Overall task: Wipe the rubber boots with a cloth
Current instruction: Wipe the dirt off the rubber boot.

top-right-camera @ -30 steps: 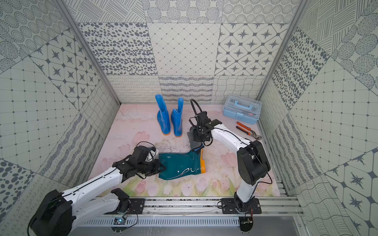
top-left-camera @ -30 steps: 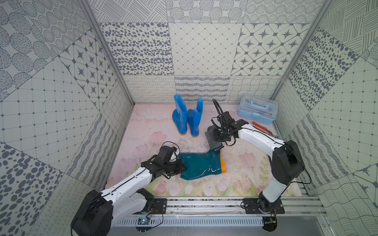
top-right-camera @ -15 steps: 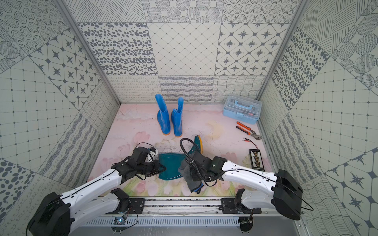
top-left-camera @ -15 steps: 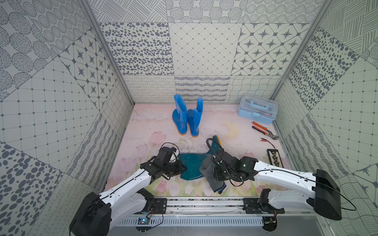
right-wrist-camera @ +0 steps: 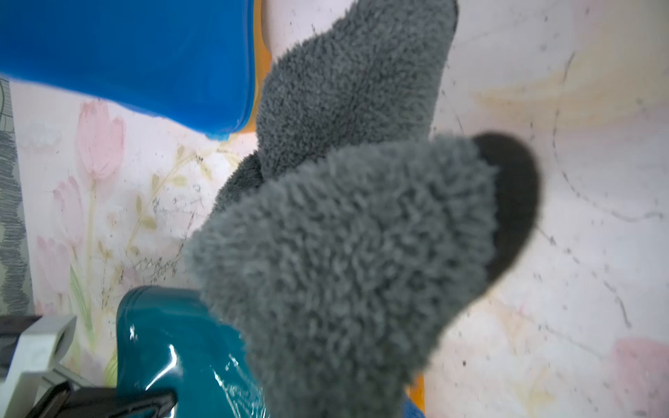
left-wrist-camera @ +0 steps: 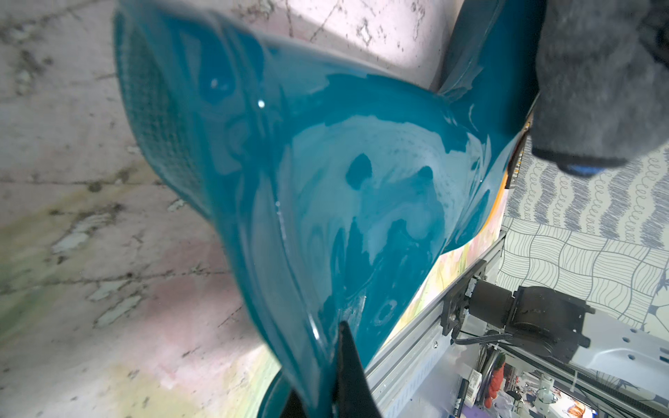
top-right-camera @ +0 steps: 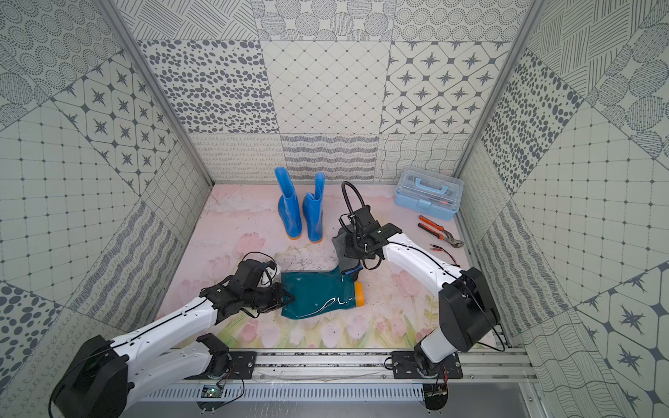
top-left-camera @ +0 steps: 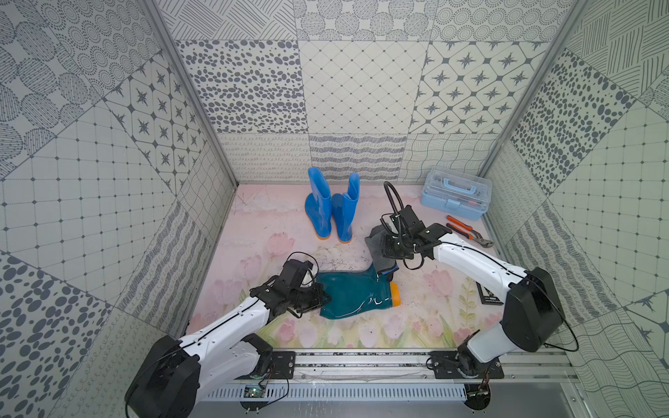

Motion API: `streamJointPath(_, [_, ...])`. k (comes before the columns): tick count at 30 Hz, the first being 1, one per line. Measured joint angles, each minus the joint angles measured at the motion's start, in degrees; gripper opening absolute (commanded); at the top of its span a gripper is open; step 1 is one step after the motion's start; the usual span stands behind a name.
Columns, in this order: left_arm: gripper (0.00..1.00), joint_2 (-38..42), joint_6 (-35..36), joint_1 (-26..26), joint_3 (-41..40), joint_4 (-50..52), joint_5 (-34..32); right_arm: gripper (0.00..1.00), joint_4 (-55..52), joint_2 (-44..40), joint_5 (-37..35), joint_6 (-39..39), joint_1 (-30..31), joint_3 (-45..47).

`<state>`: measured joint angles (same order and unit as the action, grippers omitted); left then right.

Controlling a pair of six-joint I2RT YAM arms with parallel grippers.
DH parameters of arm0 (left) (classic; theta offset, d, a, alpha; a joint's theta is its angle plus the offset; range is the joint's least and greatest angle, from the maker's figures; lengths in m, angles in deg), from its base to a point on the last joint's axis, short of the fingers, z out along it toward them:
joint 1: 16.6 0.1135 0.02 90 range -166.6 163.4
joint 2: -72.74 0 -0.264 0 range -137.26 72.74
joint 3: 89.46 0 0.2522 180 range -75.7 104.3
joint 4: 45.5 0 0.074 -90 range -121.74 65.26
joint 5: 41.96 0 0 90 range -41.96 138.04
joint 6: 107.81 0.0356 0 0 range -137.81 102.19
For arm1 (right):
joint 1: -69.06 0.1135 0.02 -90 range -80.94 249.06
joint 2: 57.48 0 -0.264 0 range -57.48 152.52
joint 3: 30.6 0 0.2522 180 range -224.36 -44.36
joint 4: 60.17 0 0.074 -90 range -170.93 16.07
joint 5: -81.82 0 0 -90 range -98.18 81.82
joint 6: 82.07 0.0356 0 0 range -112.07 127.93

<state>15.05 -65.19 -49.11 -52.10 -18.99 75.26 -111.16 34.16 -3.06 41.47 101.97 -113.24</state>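
In both top views the dark teal-green glossy rubber boot [top-left-camera: 353, 296] lies on its side on the floral mat [top-left-camera: 416, 318] at lower centre, orange sole to the right. The left gripper [top-left-camera: 321, 300] is pinched narrow on the rim of its shaft opening, pinning it. Just above and right of the boot, the right gripper [top-left-camera: 385, 249] is clamped on the fluffy dark grey microfibre cloth [top-left-camera: 376, 244], whose blue-trimmed lower edge hangs onto the boot's toe. The two bright blue rubber boots [top-right-camera: 289, 213] stand upright at upper centre, apart from both arms. The step looks like wiping the teal boot's foot. Next, the cloth needs pressing down and dragging along the foot from the toe toward the heel.
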Motion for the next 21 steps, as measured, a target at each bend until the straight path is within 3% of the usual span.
streamJointPath(4, [0.00, 0.61, -0.24, -0.02, -0.26, -0.20, -0.13, 0.00, 2.86, 6.10, 2.36, -1.88, -1.09, -2.29])
streamJointPath(7, [0.00, 0.98, -0.44, -0.04, -0.26, -0.17, -0.13, 0.00, 3.41, 4.96, 2.23, -1.88, 0.09, -1.38])
streamJointPath(12, [0.00, 2.47, -0.46, -0.04, -0.33, -0.13, -0.28, 0.00, 1.38, -5.49, -1.22, -0.24, 4.83, 7.23])
streamJointPath(17, [0.00, 2.84, -0.44, -0.04, -0.37, -0.13, -0.57, 0.00, -2.47, -20.13, -2.95, 6.08, 10.25, 20.65])
streamJointPath(21, [0.00, 1.90, -0.42, -0.04, -0.13, -0.11, -0.59, 0.00, -2.08, -20.98, -3.06, 9.75, 12.39, 23.78])
